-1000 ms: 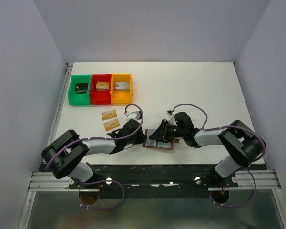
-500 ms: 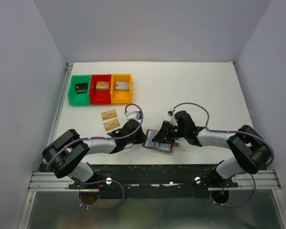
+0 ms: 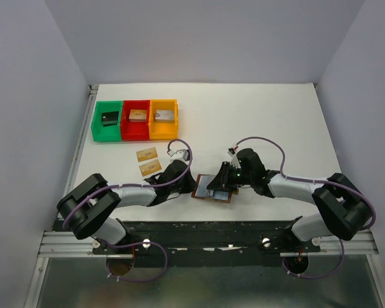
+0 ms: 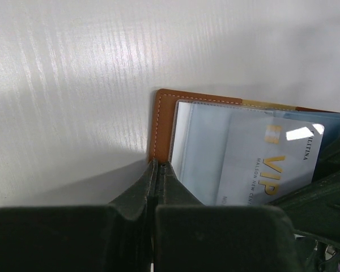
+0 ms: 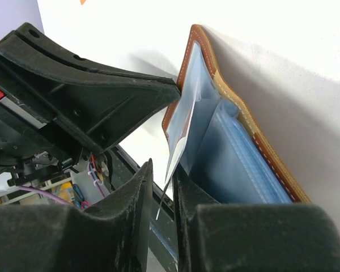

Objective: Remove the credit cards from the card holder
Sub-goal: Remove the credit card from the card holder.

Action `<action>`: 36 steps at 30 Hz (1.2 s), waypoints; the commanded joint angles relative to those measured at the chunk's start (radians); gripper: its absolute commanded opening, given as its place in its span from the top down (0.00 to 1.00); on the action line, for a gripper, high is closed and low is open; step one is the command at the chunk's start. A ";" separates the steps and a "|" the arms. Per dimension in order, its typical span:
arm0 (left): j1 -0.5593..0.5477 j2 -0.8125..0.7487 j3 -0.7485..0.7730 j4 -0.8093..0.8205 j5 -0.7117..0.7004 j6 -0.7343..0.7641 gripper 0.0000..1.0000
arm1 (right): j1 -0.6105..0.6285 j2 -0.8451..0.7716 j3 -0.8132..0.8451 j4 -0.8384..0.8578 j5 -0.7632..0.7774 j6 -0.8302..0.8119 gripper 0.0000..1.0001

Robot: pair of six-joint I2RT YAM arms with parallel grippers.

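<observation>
An open brown card holder [image 3: 213,190] lay on the white table [image 3: 276,122] between both arms. The left hand [image 4: 158,170], fingers pressed together, pinned its corner. The right hand [image 5: 163,187] was closing on a pale card [image 5: 178,139] rising from its pocket. Two tan cards [image 3: 149,160] lay nearby, in front of green, red and orange bins [image 3: 135,130].

The small brown leather bifold card holder [image 3: 213,190] is laid open near the table's [image 3: 276,122] near edge, between the two grippers. Two tan-gold flat cards [image 3: 149,161] are placed to its left — three plastic bins [image 3: 135,120] behind them.
</observation>
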 commanded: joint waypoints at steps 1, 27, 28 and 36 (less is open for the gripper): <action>0.006 0.052 -0.051 -0.149 0.017 0.008 1.00 | 0.000 -0.032 0.006 -0.019 0.034 -0.008 0.74; 0.006 -0.015 -0.065 -0.171 -0.013 0.004 1.00 | -0.021 -0.092 -0.007 -0.189 0.146 -0.067 1.00; 0.006 -0.017 -0.062 -0.174 -0.013 0.005 1.00 | -0.021 -0.095 -0.008 -0.198 0.151 -0.070 1.00; 0.004 -0.031 -0.034 -0.183 0.002 0.033 1.00 | -0.029 -0.134 -0.001 -0.285 0.183 -0.102 1.00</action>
